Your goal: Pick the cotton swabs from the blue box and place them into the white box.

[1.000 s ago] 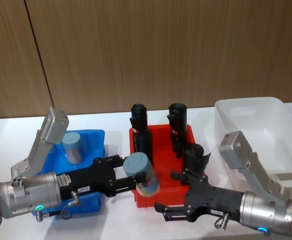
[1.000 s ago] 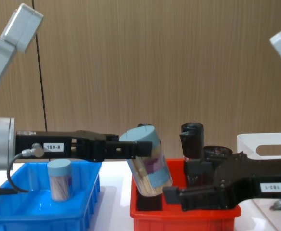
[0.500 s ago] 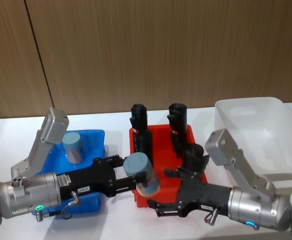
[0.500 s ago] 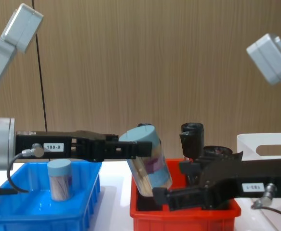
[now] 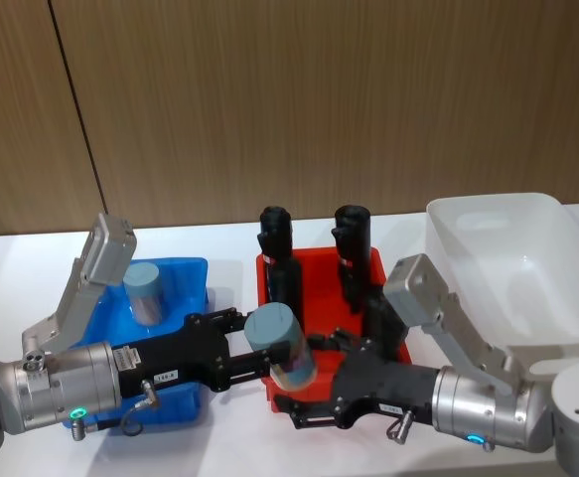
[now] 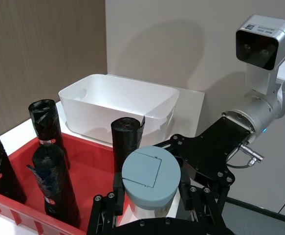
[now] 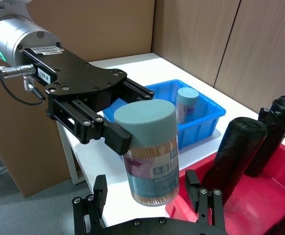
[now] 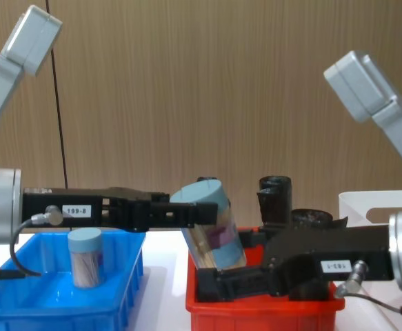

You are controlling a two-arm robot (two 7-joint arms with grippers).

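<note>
A cotton swab jar (image 5: 281, 348) with a pale blue lid hangs tilted over the red bin's left edge, my left gripper (image 5: 272, 360) shut on it just under the lid. The chest view has that jar (image 8: 215, 238) leaning left. A second jar (image 5: 147, 293) stands upright in the blue box (image 5: 185, 266). My right gripper (image 5: 299, 407) is open, low and right up against the held jar (image 7: 151, 152). One of its fingers (image 7: 99, 193) stands on each side of the jar's base. The white box (image 5: 527, 258) sits at far right with nothing in it.
A red bin (image 5: 319, 260) between the two boxes holds several upright black rolls (image 5: 274, 243). The right arm's body (image 8: 325, 258) stretches across the front of the red bin. A brown panelled wall runs behind the white table.
My right gripper has slid left along the red bin's front until its open fingers flank the held jar. The left gripper and its jar have stayed put.
</note>
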